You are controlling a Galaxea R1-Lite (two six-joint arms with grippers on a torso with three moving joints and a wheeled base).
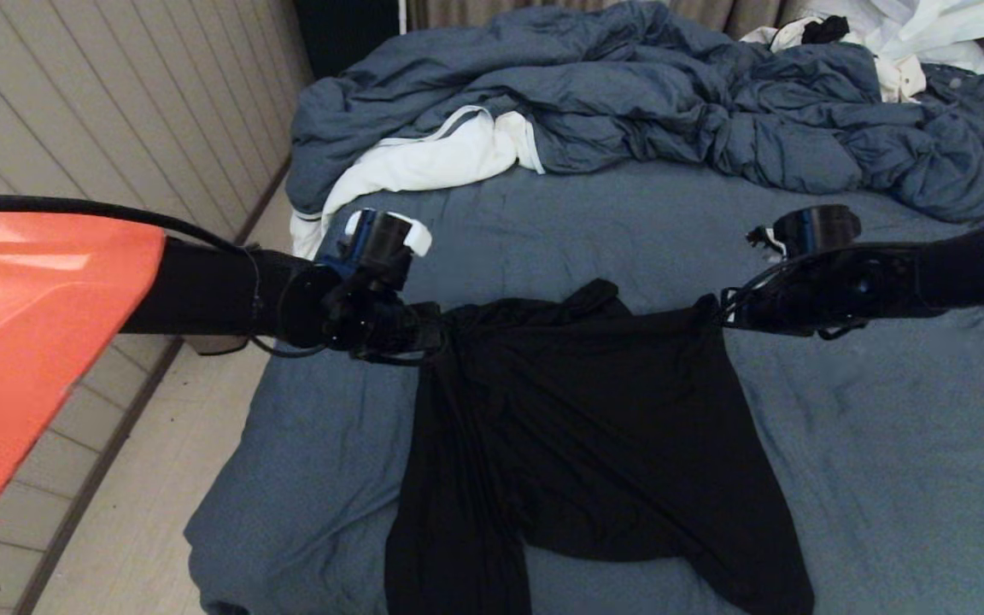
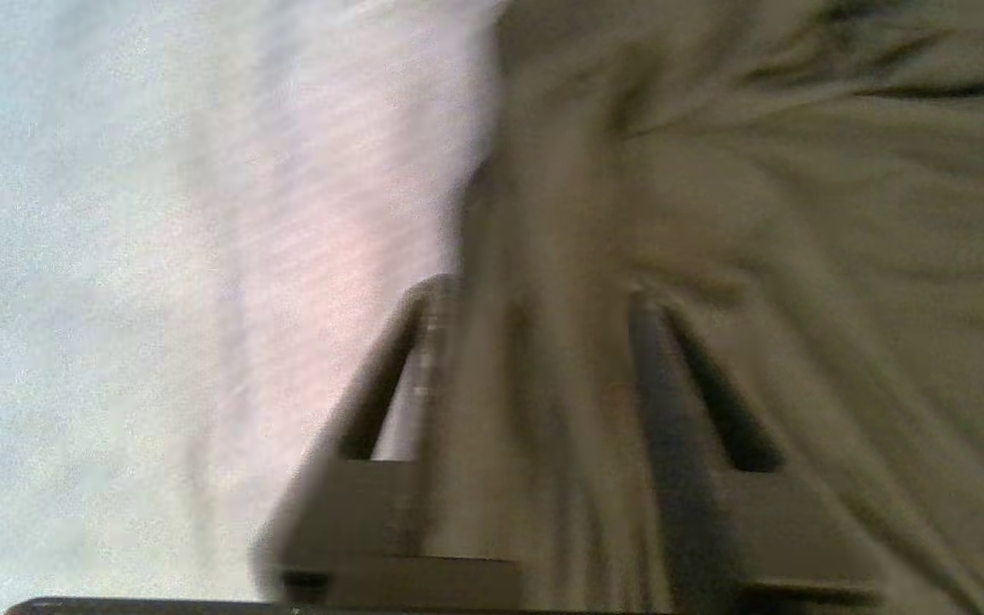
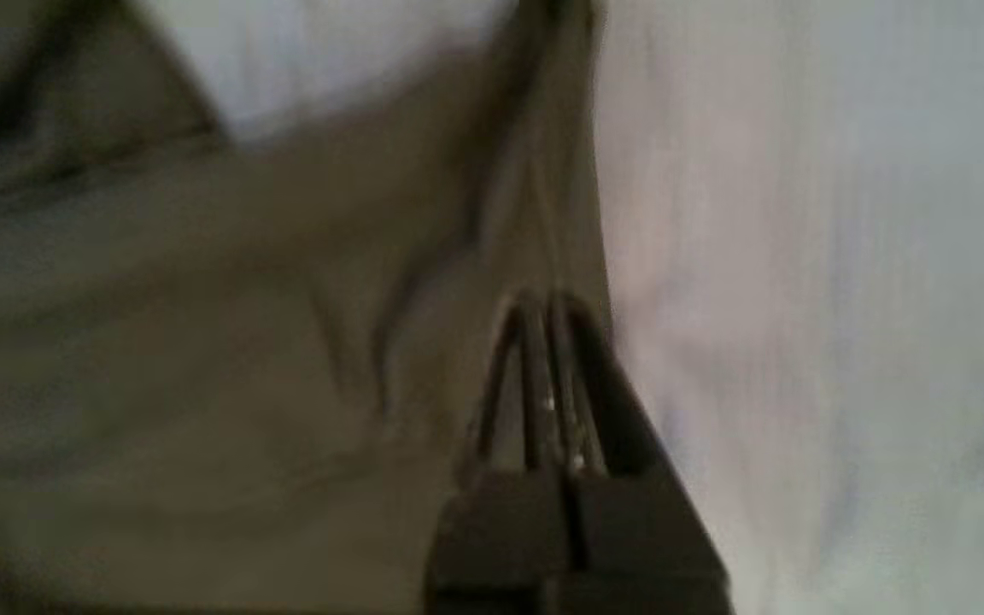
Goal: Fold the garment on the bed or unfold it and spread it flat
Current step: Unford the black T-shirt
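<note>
1. The left gripper [image 1: 434,331] is closing on a bunched corner of the garment [image 1: 582,427], cloth filling the gap between its fingers [image 2: 654,359].
2. The right gripper [image 1: 718,314] is pinching the opposite corner, jaws pressed together.
3. The garment is spread out between both grippers, draping onto the bed [image 1: 885,444] beneath them.

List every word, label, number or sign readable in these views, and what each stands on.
None can be read. The shirt shows only plain black cloth, with no print in sight. The duvet, white cloth and sheet bear no lettering. Both wrist views are blurred.
</note>
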